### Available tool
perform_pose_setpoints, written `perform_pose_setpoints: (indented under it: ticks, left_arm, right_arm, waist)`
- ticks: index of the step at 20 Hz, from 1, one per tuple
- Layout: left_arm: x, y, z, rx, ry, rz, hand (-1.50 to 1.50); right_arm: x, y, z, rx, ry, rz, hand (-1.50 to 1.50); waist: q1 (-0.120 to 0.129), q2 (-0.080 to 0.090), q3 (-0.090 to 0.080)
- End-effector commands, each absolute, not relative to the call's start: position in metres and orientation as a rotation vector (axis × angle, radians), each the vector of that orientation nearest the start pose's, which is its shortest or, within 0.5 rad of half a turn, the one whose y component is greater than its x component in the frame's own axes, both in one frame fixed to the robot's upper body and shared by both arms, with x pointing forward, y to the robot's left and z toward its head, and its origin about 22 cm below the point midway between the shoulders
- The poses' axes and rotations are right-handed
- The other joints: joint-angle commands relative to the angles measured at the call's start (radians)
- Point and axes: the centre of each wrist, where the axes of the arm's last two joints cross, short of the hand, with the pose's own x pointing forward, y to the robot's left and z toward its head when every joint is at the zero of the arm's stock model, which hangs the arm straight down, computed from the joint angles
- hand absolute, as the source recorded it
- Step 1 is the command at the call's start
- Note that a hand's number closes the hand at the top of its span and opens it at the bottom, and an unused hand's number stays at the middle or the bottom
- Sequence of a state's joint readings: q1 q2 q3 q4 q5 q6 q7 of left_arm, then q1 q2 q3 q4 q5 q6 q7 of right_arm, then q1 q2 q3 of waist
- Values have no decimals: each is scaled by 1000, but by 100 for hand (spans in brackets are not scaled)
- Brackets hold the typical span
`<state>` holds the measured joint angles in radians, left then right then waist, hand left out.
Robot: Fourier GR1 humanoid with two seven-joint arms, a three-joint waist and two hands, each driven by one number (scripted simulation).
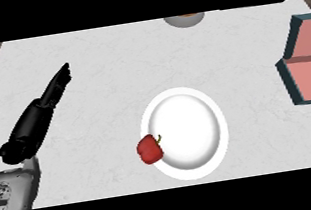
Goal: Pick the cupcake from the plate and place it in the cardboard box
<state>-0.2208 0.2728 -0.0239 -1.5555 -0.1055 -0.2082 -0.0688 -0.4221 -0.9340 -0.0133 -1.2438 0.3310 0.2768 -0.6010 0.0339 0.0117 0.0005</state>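
A white plate (187,122) lies in the middle of the pale counter. On its left rim sits a small red thing with a short green stem (149,149); it looks like a pepper or an apple, and I see no cupcake. An open box (290,84) with dark teal walls and a pink inside stands at the right edge, partly cut off. My left hand (39,106) is at the left, well apart from the plate, with straight fingers pointing up and away and nothing in it. My right hand does not show.
A grey rounded object (185,19) sits at the counter's far edge, half cut off by the view. Dark wooden floor shows past the counter's far left and far right corners. Bare counter lies between the plate and the box.
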Motion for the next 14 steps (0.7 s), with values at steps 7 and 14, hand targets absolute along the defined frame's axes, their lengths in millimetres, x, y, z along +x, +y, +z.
perform_pose_setpoints:
  ticks: [7,14]
  left_arm:
    - [296,262,69,61,-1770,-585,0]
    - [297,241,71,40,-1777,-582,0]
  right_arm:
    - [342,-471,173,-587,-1435,1581,150]
    - [357,-475,168,-390,-1366,1677,-150]
  waist:
    - [31,9,1]
    - [27,7,2]
